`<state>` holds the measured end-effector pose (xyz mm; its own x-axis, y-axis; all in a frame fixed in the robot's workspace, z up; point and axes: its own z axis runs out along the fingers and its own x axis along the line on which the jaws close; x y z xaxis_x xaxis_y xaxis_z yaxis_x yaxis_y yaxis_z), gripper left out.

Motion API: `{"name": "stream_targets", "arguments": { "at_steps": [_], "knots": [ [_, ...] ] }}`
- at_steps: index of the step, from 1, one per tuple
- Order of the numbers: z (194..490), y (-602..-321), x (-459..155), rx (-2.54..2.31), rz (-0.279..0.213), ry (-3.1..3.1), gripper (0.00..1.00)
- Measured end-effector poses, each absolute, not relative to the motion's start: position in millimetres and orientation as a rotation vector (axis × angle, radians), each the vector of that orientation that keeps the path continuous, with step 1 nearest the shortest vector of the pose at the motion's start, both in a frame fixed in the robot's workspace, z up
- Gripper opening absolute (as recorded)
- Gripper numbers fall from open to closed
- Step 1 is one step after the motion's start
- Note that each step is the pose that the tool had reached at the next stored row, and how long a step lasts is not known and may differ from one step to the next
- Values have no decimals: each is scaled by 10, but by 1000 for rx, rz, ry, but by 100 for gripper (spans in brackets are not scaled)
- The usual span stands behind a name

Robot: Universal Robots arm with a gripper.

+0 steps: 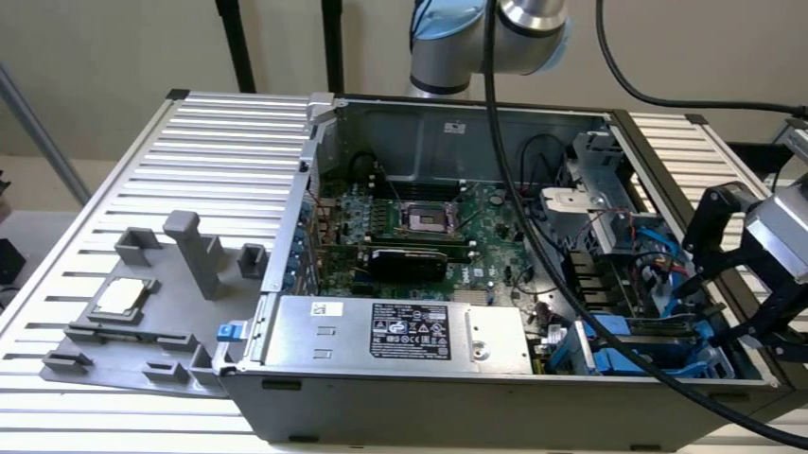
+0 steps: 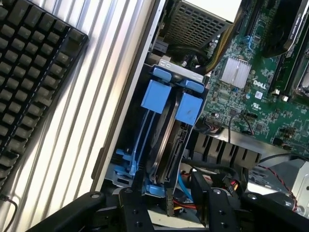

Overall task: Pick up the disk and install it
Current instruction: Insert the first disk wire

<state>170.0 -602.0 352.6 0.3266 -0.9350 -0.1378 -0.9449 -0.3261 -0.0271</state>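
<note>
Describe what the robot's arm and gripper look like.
The arm is a silver-grey tube with rounded joints and a pale blue cap. Thick black cables run beside it. The gripper is black and angular, with round screw holes.

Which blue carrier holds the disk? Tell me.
The carrier nearer the motherboard: the disk fills it. The other carrier shows bare rails.

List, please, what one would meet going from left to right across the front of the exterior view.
CPU chip → grey upright post → labelled power supply → blue drive cage → robot arm's wrist.
</note>
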Motion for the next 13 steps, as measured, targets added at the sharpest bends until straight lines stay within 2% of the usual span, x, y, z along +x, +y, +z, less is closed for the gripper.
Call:
{"name": "stream_targets", "arguments": {
  "at_steps": [3, 4, 7, 8, 9, 10, 11, 13],
  "knots": [
    [3528, -6020, 1701, -2490, 139, 1724, 49],
    [3527, -6021, 1701, -2496, 138, 1712, 42],
    [3527, -6021, 1701, -2512, 134, 1677, 42],
    [3526, -6022, 1700, -2517, 133, 1667, 40],
    [3525, -6022, 1700, -2521, 132, 1657, 33],
    [3526, -6023, 1700, -2526, 131, 1647, 33],
    [3525, -6024, 1700, -2530, 131, 1638, 26],
    [3524, -6026, 1700, -2539, 130, 1619, 26]
  ]
}}
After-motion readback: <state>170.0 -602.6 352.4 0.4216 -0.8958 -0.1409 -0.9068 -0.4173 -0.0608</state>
